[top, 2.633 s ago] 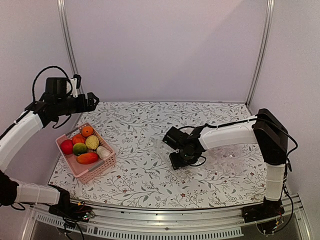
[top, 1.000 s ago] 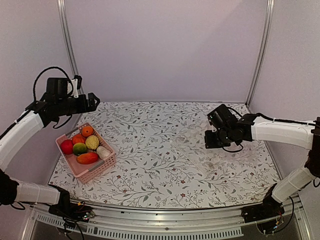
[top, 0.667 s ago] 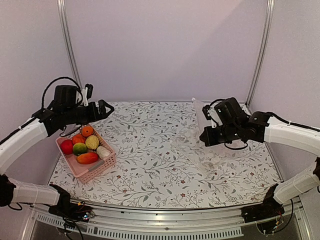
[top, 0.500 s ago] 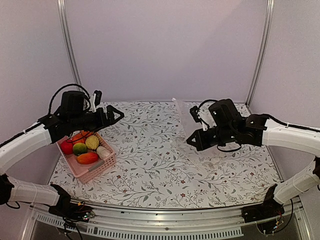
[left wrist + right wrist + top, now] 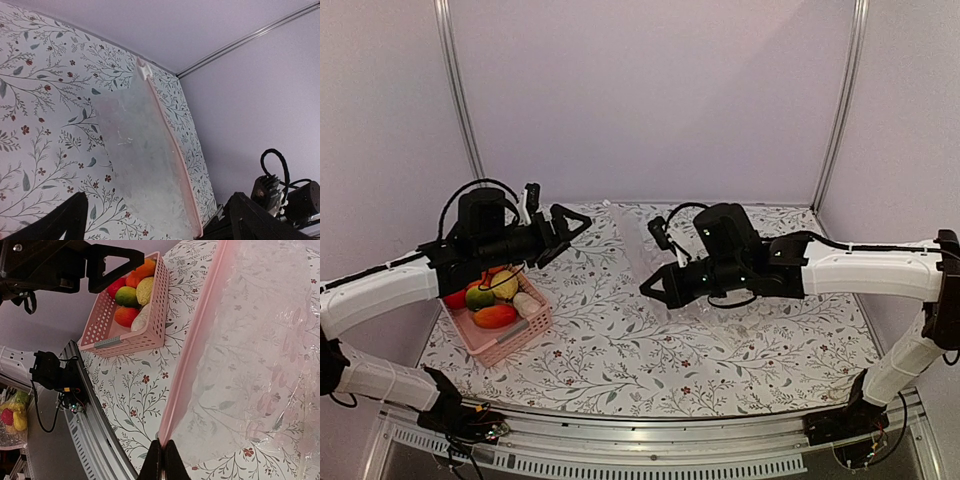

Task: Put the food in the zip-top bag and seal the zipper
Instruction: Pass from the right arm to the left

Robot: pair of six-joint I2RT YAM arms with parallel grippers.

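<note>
Now pinches zipper (image 5: 192, 355) of zip-top bag (image 5: 250, 365) with right gripper (image 5: 161, 460), jaws fully closed on the strip at bag's near corner, rest of bag stretching away from the fingertips over floral table (image 5: 620, 350). Holds left gripper (image 5: 575, 222) spread wide and empty, bag straight ahead of it, not touching. Shows food (image 5: 490, 295) in pink basket (image 5: 515, 335) just below left gripper, well apart from right one.

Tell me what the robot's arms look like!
Both arms are made of smooth white tube-shaped sections joined by chunky black joints. The left arm and the right arm each end in a black wrist block with thin, pointed black jaws. Black cables loop over the wrists.
</note>
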